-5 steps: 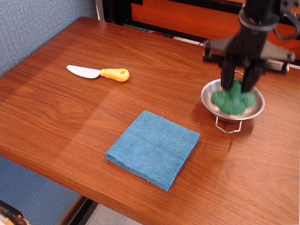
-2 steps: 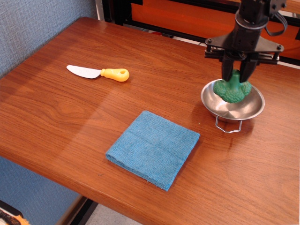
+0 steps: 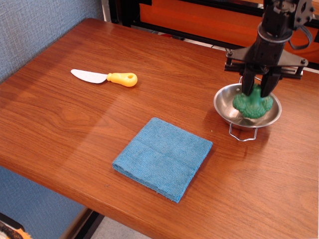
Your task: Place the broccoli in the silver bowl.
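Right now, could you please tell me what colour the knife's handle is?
Yellow-orange handle, with a white blade, clearest in the observation.image view.

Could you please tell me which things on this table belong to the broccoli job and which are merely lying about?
Part of the job:
- broccoli, in the bowl
- silver bowl
- pincer, its fingers either side of the broccoli stalk

Lying about:
- blue cloth
- yellow-handled knife
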Controlling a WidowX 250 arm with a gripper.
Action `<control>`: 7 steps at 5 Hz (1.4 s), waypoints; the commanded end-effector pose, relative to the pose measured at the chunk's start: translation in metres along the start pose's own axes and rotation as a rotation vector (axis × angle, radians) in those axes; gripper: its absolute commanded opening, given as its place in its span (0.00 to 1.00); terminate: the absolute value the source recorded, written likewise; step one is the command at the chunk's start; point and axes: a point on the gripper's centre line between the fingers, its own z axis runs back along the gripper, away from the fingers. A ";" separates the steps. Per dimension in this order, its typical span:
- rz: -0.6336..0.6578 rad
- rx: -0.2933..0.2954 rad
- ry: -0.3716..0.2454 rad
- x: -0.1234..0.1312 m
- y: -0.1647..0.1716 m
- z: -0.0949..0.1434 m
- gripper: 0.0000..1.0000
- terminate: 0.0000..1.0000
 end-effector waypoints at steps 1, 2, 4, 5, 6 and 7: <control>-0.021 -0.017 -0.032 0.008 0.007 0.034 1.00 0.00; -0.011 0.000 -0.045 0.010 0.012 0.044 1.00 0.00; 0.110 0.063 -0.087 0.043 0.085 0.070 1.00 0.00; 0.139 0.136 -0.063 0.059 0.130 0.070 1.00 0.00; 0.159 0.142 -0.025 0.069 0.179 0.066 1.00 0.00; 0.218 0.159 -0.023 0.073 0.228 0.065 1.00 0.00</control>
